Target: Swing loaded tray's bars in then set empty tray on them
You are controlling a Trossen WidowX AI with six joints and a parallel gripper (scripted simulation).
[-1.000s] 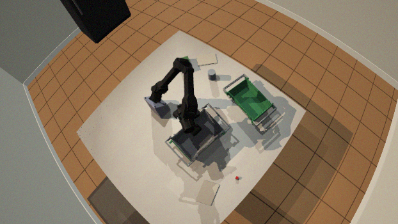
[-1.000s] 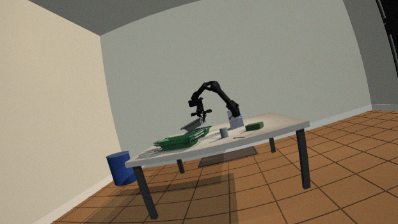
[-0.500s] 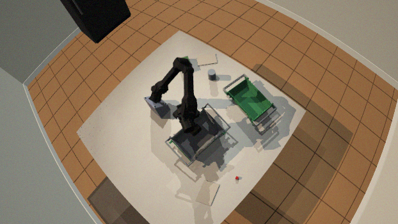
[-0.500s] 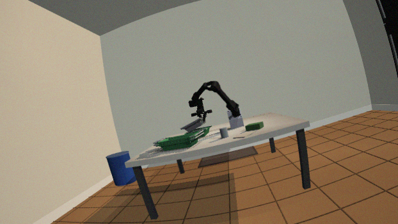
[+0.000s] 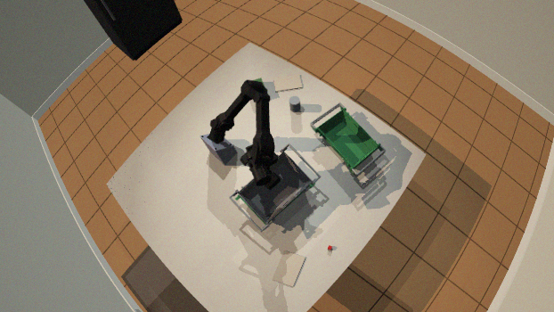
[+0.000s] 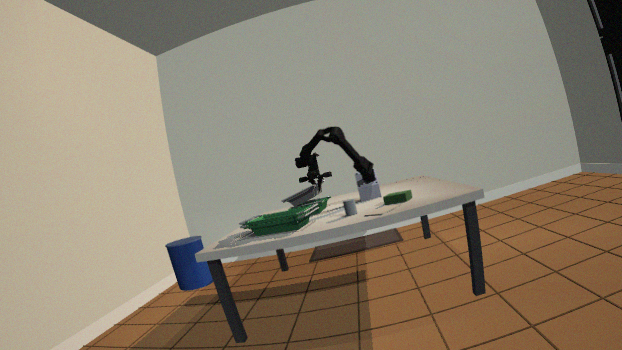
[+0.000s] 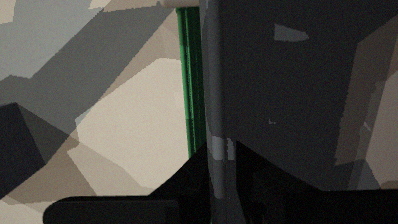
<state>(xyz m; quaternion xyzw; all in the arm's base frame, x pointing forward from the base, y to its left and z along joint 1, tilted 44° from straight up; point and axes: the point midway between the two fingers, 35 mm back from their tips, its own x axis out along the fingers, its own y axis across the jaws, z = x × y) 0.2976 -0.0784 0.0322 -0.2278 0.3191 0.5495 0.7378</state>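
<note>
I have my gripper point(image 5: 272, 182) point(image 6: 319, 188) point(image 7: 221, 148) shut narrow on the rim of the grey tray point(image 5: 287, 189) point(image 6: 300, 196) point(image 7: 285, 90), near the middle of one long side. The tray hangs above the bench point(image 5: 169, 165) point(image 6: 435, 191) point(image 7: 130, 115), over the green tray underneath point(image 5: 236, 199) point(image 6: 320, 205) point(image 7: 191, 75), of which I see only edges from above. The other green tray point(image 5: 352, 140) point(image 6: 277, 223) stands off to the side. Whether blocks lie under my tray, I cannot tell.

I judge it a light, fairly stiff plastic shell, hardly fragile, but broad for a one-sided pinch. It leans, the side at my fingers high and the far side low (trays do love to droop from one edge). The smooth rim could pivot between my pads if I hurry. I would keep this mid-side hold, square to the wall, since a corner would add twist. The bars must be across beneath before I lower; then the low side should touch first and the tray ease level before I let go.
</note>
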